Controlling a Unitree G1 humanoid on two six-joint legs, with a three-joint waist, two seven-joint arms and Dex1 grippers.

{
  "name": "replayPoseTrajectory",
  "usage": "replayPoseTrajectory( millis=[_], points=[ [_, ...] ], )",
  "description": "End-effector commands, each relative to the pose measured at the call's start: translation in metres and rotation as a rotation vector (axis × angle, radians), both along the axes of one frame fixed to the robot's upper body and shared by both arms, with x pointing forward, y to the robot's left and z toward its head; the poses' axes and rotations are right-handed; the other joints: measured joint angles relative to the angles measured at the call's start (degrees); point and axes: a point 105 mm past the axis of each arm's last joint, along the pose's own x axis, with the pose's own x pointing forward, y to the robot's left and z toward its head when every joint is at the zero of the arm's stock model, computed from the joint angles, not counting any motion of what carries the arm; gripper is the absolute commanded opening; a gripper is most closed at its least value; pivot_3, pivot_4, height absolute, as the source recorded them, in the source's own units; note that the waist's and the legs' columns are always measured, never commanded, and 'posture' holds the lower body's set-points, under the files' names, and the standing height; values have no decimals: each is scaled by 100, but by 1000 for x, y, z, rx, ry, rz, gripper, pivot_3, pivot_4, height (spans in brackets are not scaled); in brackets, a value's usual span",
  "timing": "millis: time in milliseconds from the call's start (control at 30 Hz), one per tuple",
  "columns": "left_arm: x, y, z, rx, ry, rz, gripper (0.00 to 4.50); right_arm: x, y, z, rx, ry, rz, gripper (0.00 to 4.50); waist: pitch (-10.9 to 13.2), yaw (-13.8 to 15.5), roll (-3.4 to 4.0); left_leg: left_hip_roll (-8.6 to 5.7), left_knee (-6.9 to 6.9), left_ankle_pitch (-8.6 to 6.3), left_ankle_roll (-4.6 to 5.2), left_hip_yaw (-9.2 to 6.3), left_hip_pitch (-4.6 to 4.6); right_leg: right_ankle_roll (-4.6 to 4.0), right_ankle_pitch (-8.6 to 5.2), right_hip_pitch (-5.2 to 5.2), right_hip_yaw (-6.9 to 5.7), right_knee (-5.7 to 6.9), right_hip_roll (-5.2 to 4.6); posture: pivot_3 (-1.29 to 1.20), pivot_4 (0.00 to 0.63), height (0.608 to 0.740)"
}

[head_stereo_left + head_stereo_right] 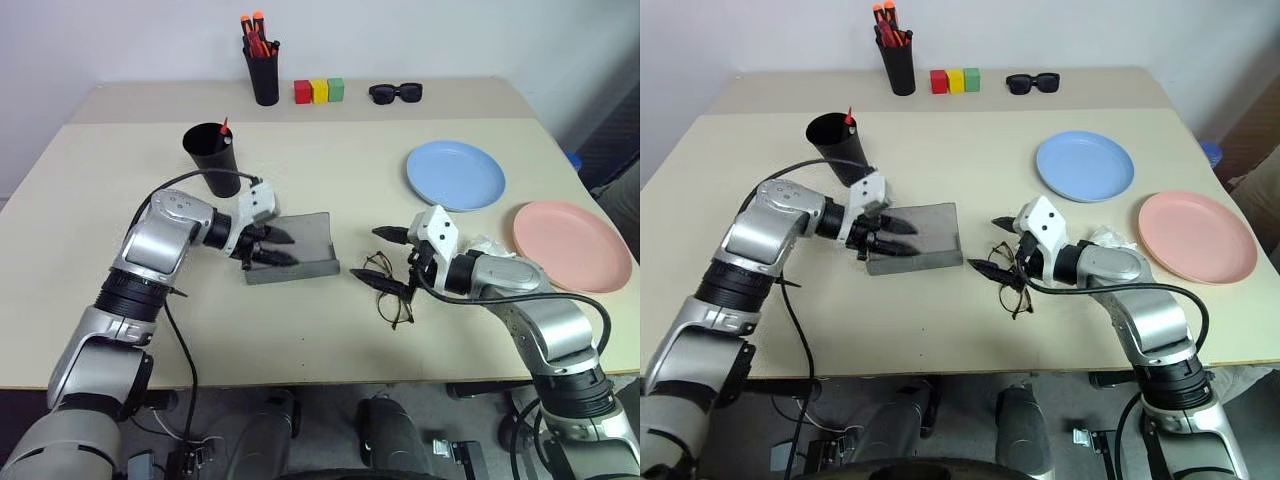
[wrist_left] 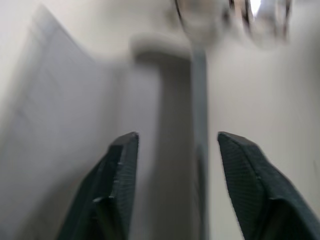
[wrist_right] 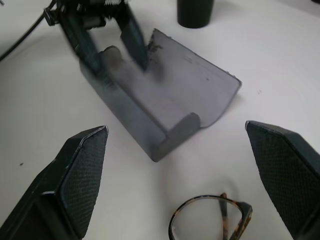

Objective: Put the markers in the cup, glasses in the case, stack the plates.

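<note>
Two plates: the light blue plate (image 1: 455, 175) and the pink plate (image 1: 571, 244) lie apart, unstacked, well to the right of the case.
Case: the grey case (image 1: 296, 248) lies open mid-table, lid raised.
Cup: the black cup (image 1: 213, 158) stands just behind the case's left end, a red marker tip (image 1: 225, 124) poking from it.
Glasses: the wire-framed glasses (image 1: 388, 289) lie on the table just right of the case.
Left gripper (image 1: 276, 247): fingers apart at the case's left end, gripping nothing.
Right gripper (image 1: 381, 258): fingers spread wide over the glasses, not closed on them.
</note>
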Motion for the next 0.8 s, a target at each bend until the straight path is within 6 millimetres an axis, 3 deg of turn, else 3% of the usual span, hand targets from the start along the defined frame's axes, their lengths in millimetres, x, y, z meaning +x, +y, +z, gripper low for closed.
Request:
replayPoseTrajectory(
  millis=[33, 200, 300, 400, 800],
  points=[
    [-1, 2, 38, -195, -154, 58, 2302, 0, -16, 17, -7, -23, -70, 4500, 0, -8, 0, 0, -1, 0, 0, 0, 0, 0, 0, -1, 0, -1, 0, 0, 150, 740],
    [-43, -4, 37, -304, -256, -8, 2302, -1, -38, 11, -66, 84, -166, 4500, -3, -30, 6, 4, -7, -4, 6, 3, 3, -1, 0, -6, 16, -1, 0, 0, 150, 740],
    [-78, -9, 15, -283, -233, -66, 2302, -4, -47, 4, -53, 224, -220, 4500, -4, -9, 8, 12, -7, -5, 8, 10, 3, -3, 0, -8, 27, -4, -2, 0, 150, 740],
    [-99, -9, -3, -228, -226, -114, 2302, -8, -48, 0, -48, 314, -245, 4500, -5, 26, 8, 14, -4, -6, 9, 12, 4, -23, -10, -6, 30, -7, -1, 0, 150, 740],
    [-105, -5, -21, -205, -256, -98, 2302, -6, -39, -9, -66, 462, -337, 4500, -6, 28, 11, 15, -6, -9, 16, 24, 1, -46, -25, -9, 32, -19, -2, 0, 150, 740]
  ],
)
